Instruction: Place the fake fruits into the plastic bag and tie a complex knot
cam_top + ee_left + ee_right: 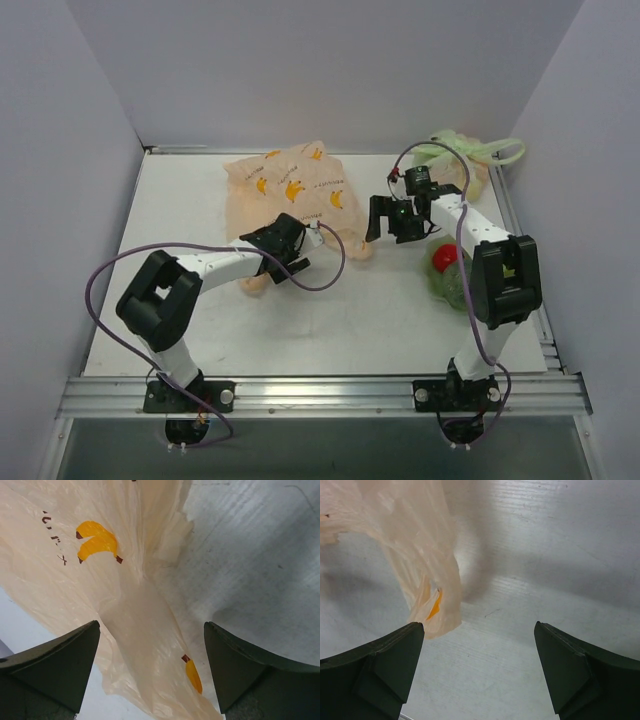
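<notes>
Plastic bag (pixel 295 185) on tabletop (pixel 350 320); fake fruits (pixel 441 259) outside it. Left fingers (pixel 55 665) straddle its film, right fingers (pixel 375 670) empty, both wide open.

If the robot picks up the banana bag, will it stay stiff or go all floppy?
Probably floppy: the banana-print plastic bag lies crumpled in soft folds and wrinkles. It is likely very light, since its film looks thin and partly see-through in the left wrist view. It could also slide easily when pushed, because the film looks smooth.
</notes>
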You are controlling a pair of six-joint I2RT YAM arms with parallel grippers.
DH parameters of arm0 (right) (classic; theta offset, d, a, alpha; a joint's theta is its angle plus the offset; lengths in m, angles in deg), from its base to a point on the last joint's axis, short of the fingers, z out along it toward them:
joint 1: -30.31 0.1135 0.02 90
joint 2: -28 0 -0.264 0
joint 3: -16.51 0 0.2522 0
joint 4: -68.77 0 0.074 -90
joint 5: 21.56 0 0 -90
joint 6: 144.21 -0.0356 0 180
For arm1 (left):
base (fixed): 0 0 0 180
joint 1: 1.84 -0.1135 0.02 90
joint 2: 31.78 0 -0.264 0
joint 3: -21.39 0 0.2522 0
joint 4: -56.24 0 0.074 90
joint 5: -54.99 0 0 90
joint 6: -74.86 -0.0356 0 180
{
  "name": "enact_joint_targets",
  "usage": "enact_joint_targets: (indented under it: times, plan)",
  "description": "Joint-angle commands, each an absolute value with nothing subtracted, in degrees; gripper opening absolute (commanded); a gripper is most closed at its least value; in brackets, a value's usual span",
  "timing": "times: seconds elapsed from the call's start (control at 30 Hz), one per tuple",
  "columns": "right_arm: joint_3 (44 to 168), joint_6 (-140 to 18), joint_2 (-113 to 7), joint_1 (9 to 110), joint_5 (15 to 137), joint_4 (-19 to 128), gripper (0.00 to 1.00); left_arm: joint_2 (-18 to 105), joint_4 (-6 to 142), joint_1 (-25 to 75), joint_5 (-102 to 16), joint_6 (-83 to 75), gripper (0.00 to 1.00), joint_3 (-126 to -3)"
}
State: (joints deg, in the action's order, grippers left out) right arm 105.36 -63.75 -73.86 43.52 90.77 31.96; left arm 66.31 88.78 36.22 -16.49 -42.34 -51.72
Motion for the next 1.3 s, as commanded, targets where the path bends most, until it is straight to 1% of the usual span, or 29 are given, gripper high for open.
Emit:
enact_joint_targets:
  times: [0.0, 0.03, 0.07, 0.1, 0.13, 0.17, 0.2, 0.23, 0.27, 0.3, 0.33, 0.37, 0.4, 0.43, 0.57, 0.6, 0.63, 0.67, 0.7, 0.73, 0.77, 0.9, 0.93, 1.0, 1.13, 1.17, 1.23, 1.27]
  plan:
    - [106.3, -66.1, -77.3, 43.8, 90.2, 34.5, 0.99, 67.9, 81.1, 35.7, -10.8, -44.5, 0.93, -52.5]
    - [106.6, -66.2, -78.0, 43.8, 90.6, 34.8, 0.96, 68.4, 81.2, 35.5, -10.6, -45.1, 0.88, -52.7]
    - [107.0, -66.0, -79.4, 43.8, 90.7, 34.8, 0.88, 69.1, 81.3, 35.4, -10.4, -45.4, 0.82, -53.2]
    - [107.3, -65.9, -80.0, 43.8, 90.7, 34.7, 0.83, 69.4, 81.8, 35.2, -10.7, -45.4, 0.61, -53.5]
    - [107.8, -65.6, -80.5, 43.8, 89.8, 34.8, 0.77, 69.6, 82.6, 35.2, -10.8, -45.5, 0.51, -53.9]
    - [108.1, -65.4, -81.2, 43.8, 89.5, 34.8, 0.60, 69.6, 84.0, 35.2, -10.8, -45.3, 0.45, -54.8]
    - [108.4, -64.9, -81.5, 43.8, 89.3, 34.7, 0.53, 69.2, 85.0, 35.2, -10.9, -44.8, 0.28, -55.4]
    - [108.7, -64.6, -81.6, 43.8, 89.1, 34.7, 0.46, 68.7, 86.5, 35.1, -12.9, -43.9, 0.22, -56.1]
    - [108.8, -64.3, -81.4, 43.8, 88.3, 34.7, 0.27, 67.0, 89.4, 35.1, -13.9, -43.3, 0.14, -57.1]
    - [109.0, -63.9, -81.3, 43.8, 88.2, 34.7, 0.17, 66.1, 90.8, 35.1, -14.9, -42.5, 0.04, -57.7]
    - [109.3, -62.9, -81.2, 43.9, 88.1, 34.5, 0.10, 65.0, 92.7, 35.1, -17.9, -40.7, 0.00, -58.4]
    - [109.6, -62.5, -80.6, 43.9, 87.0, 34.5, 0.00, 62.6, 96.9, 34.8, -20.3, -39.8, 0.00, -59.2]
    - [110.0, -62.0, -80.3, 43.8, 86.7, 34.5, 0.00, 61.2, 98.6, 34.7, -22.2, -39.0, 0.00, -60.3]
    - [110.4, -60.4, -79.8, 44.0, 86.4, 34.3, 0.00, 59.8, 100.3, 34.5, -23.9, -37.0, 0.00, -60.8]
    - [111.9, -54.8, -75.8, 45.6, 83.5, 33.6, 0.00, 52.4, 109.8, 31.4, -38.4, -31.0, 0.00, -63.7]
    - [112.8, -54.7, -74.9, 46.0, 82.3, 33.4, 0.02, 51.6, 110.9, 30.2, -41.6, -28.1, 0.00, -64.9]
    - [113.6, -53.3, -73.1, 46.1, 82.2, 32.9, 0.09, 50.8, 111.8, 29.4, -43.9, -26.4, 0.00, -65.5]
    - [114.5, -53.2, -72.1, 46.4, 82.3, 32.3, 0.42, 49.4, 113.1, 28.1, -49.0, -24.7, 0.00, -66.0]
    - [116.5, -53.9, -71.1, 46.3, 82.9, 31.3, 0.66, 49.0, 113.4, 25.7, -51.2, -21.2, 0.00, -66.5]
    - [117.5, -54.8, -68.6, 46.2, 83.6, 30.8, 0.82, 48.6, 113.6, 24.4, -53.3, -19.4, 0.00, -67.5]
    - [118.3, -56.6, -67.2, 46.0, 84.3, 30.1, 1.00, 48.2, 113.6, 23.7, -55.4, -17.6, 0.00, -68.0]
    - [119.7, -67.2, -58.5, 41.9, 89.6, 29.3, 1.00, 48.0, 112.2, 20.2, -60.4, -6.3, 0.00, -70.2]
    - [118.4, -69.0, -54.9, 40.8, 93.2, 29.4, 1.00, 47.9, 111.7, 19.7, -60.9, -4.4, 0.00, -70.5]
    - [116.3, -74.4, -51.4, 37.3, 97.7, 30.0, 1.00, 47.9, 108.9, 18.6, -63.2, 1.3, 0.00, -70.9]
    - [105.5, -80.8, -40.9, 34.4, 104.3, 33.0, 0.99, 47.8, 100.4, 16.5, -66.9, 11.9, 0.00, -70.9]
    - [99.9, -81.9, -39.4, 34.2, 106.7, 34.2, 0.97, 47.7, 98.9, 16.3, -67.3, 13.8, 0.00, -70.9]
    - [95.5, -85.8, -36.7, 34.2, 109.2, 35.8, 0.95, 47.3, 94.8, 16.1, -68.0, 18.9, 0.00, -70.3]
    - [91.3, -87.8, -36.3, 34.2, 111.5, 35.9, 0.95, 46.9, 93.1, 15.9, -68.6, 20.5, 0.00, -69.9]
